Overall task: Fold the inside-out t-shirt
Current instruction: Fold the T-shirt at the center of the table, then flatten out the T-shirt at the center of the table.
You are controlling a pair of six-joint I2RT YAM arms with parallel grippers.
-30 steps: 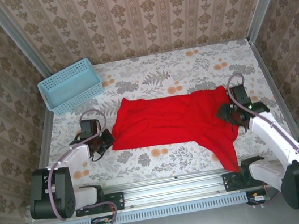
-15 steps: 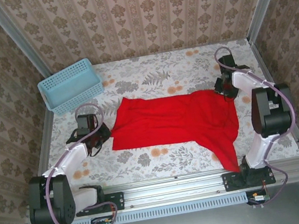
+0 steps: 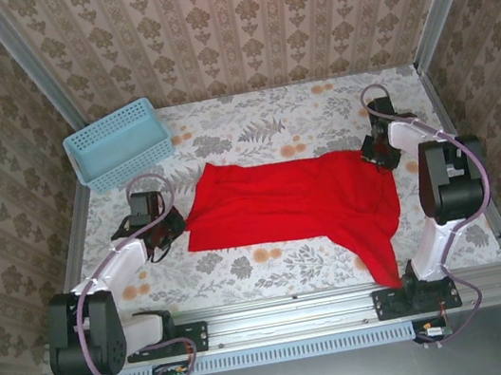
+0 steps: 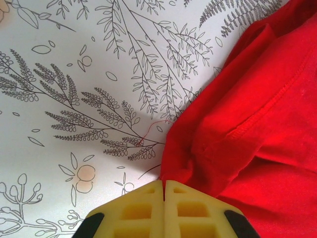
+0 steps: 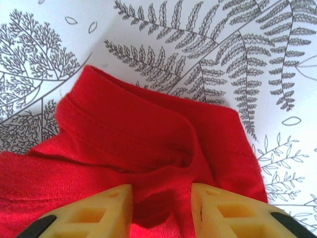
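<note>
**Desk:** Where is the shirt lying for you?

**Caption:** Your red t-shirt (image 3: pixel 291 202) is lying spread across the middle of the flowered table (image 3: pixel 251 130). Its stitched seams are showing, and its right part is trailing down toward the table's near edge.

**Desk:** And the left claw?

**Caption:** Your left gripper (image 3: pixel 169 230) is sitting low at the shirt's left edge. Through its wrist camera you are seeing its yellow fingers (image 4: pixel 133 210) pressing together, with the tips right at the cloth's folded rim. You cannot tell whether any cloth is caught between them.

**Desk:** The right one?

**Caption:** Your right gripper (image 3: pixel 381 154) is resting at the shirt's far right corner. Its fingers (image 5: pixel 99 210) are standing spread, and a rumpled, hemmed fold of red cloth is bunching in the gap between them.

**Desk:** Anything else on the table?

**Caption:** A light blue basket (image 3: pixel 118 144) is sitting at the far left corner, well apart from the shirt.
</note>
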